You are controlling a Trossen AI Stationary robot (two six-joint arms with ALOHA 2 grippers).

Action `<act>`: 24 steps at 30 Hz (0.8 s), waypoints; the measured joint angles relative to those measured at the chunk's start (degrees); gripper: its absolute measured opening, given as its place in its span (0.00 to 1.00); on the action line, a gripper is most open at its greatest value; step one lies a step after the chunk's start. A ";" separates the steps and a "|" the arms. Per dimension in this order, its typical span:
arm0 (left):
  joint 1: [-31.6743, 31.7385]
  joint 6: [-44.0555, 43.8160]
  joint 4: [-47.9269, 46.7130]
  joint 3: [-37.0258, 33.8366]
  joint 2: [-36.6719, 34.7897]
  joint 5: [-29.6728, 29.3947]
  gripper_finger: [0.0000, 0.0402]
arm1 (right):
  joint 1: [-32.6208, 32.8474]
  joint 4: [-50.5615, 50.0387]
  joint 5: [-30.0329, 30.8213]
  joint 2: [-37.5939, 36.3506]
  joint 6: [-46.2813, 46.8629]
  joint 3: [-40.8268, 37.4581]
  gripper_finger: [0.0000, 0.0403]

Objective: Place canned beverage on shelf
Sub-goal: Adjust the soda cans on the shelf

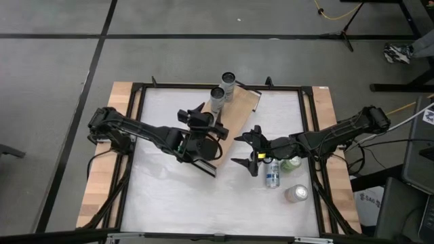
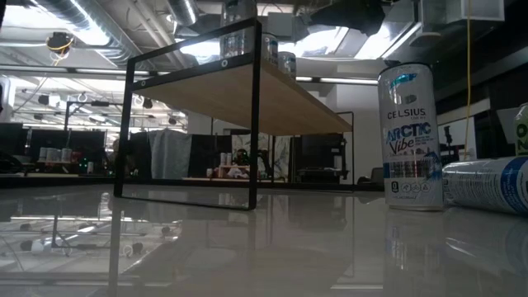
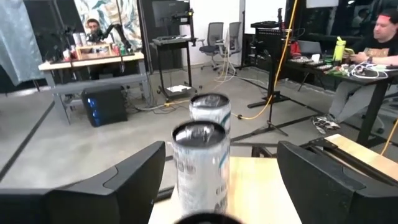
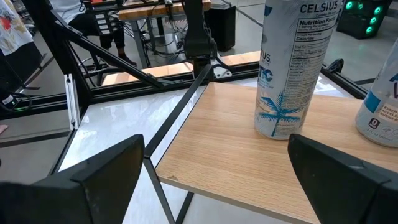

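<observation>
The shelf (image 1: 234, 118) is a long light-wood board on black frame ends, standing slantwise across the table's middle. Two canned beverages stand upright on its far end: a nearer one (image 1: 217, 97) and a farther one (image 1: 228, 80). They also show in the left wrist view, the nearer can (image 3: 200, 168) in front of the farther can (image 3: 210, 109). My left gripper (image 1: 209, 114) is around a third can on the board, nearer than those two, part open, with a finger on either side of it. My right gripper (image 1: 243, 149) is open and empty at the shelf's right side.
On the table right of the shelf are a can lying on its side (image 1: 272, 173), a green can (image 1: 291, 163) and an upright can (image 1: 296, 194). The low view shows the upright Celsius can (image 2: 410, 136) beside the lying can (image 2: 487, 186). People sit at desks beyond the table.
</observation>
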 joint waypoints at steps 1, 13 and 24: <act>0.00 1.51 -0.05 0.96 0.00 0.00 0.75 | -0.01 -0.01 0.00 0.00 0.00 0.00 0.96; 0.00 19.67 -0.46 15.57 0.00 0.04 0.75 | -0.01 0.01 0.00 0.00 0.00 0.00 0.96; 1.62 25.05 -12.65 22.78 -4.97 13.67 0.75 | -0.01 0.42 0.00 0.00 0.02 0.00 0.96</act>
